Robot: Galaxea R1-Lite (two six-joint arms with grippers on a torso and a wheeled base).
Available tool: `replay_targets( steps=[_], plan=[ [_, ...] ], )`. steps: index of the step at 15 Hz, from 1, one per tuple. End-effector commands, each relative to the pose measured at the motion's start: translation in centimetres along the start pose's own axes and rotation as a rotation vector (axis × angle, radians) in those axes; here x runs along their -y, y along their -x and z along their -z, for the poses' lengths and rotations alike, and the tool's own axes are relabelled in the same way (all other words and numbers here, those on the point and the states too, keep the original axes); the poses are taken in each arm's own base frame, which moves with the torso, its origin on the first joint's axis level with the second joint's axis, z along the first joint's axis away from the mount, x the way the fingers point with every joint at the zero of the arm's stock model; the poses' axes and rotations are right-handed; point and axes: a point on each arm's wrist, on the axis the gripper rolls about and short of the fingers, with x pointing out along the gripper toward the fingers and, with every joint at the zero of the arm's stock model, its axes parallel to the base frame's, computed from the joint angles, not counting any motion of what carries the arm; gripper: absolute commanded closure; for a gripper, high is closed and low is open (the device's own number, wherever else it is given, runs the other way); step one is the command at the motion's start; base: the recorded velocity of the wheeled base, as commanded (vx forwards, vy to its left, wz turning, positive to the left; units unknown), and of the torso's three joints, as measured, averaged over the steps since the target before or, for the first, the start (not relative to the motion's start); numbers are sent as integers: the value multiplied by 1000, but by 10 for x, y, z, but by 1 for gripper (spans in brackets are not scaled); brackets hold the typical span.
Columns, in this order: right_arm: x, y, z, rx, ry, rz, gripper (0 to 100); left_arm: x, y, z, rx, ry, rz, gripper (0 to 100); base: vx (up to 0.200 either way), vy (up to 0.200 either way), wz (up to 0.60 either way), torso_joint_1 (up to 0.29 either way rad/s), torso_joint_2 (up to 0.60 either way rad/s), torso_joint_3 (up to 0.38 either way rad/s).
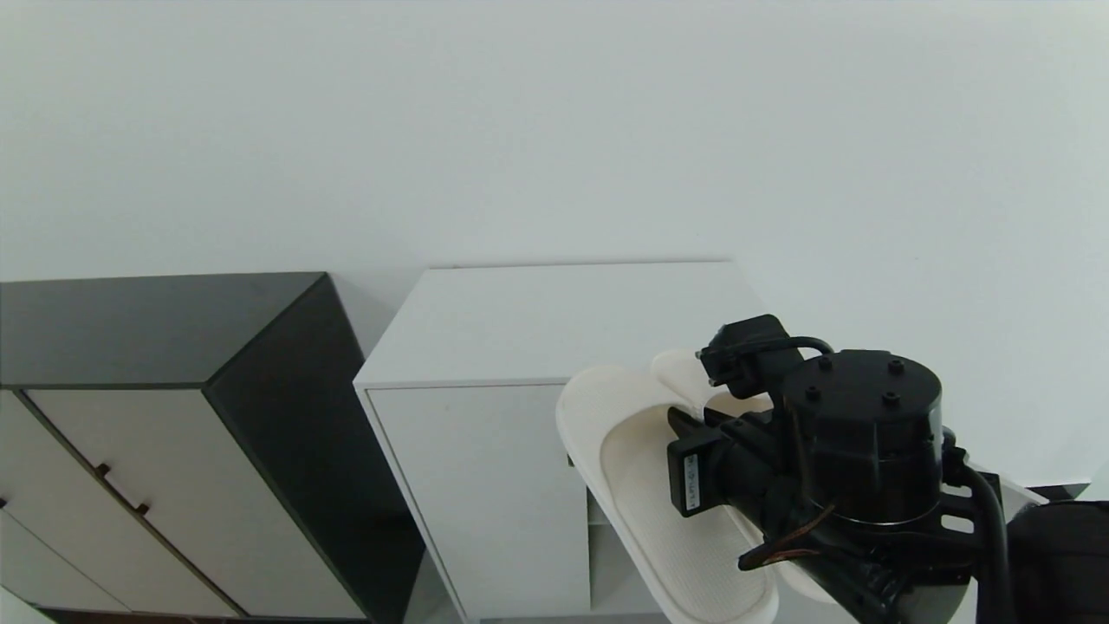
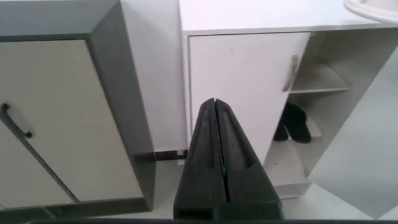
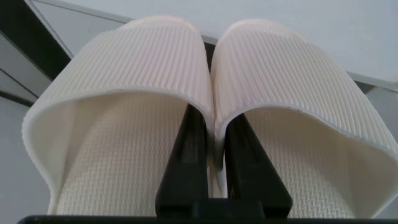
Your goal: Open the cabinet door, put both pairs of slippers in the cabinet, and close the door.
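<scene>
Cream slippers (image 1: 645, 485): one pair, held side by side off the floor at about 5 o'clock in the head view, in front of the white cabinet (image 1: 485, 329), with their toe ends overlapping its top front edge. Ribbed straps face the right wrist camera, textured footbeds below them. Right gripper (image 3: 214, 121): jaws closed on the pair, one finger inside each slipper, pinching the two inner side walls together. Left gripper (image 2: 215, 109): jaws shut flat against each other with nothing between them, aimed at the cabinet front. White cabinet sits at 6 o'clock in the head view, against the wall (image 1: 554, 130). Its door panel (image 2: 239, 87) is flush shut, with a slim metal handle (image 2: 289, 73) at the edge. The compartment beside that panel stands open, showing shelves (image 2: 317, 78). Dark slippers (image 2: 295, 121): a pair lying on a lower shelf inside the open compartment, toes inward. Dark-framed cabinet (image 1: 286, 416) with pale doors stands just beside the white one, at 8 o'clock in the head view, with a narrow gap between them.
</scene>
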Motion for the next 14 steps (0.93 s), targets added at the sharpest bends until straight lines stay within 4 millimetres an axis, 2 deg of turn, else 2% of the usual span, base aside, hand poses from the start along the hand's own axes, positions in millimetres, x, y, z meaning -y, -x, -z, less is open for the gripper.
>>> replay_targets(
  steps=[1,8,14],
  plan=[
    [0,0,0,-1,1,2,100,0,0,0,0,0,-1,100,0,0,0,0,0,0],
    [1,1,1,1,0,1,100,0,0,0,0,0,-1,100,0,0,0,0,0,0],
    [6,2,9,33,55,1,100,0,0,0,0,2,-1,100,0,0,0,0,0,0]
  ],
)
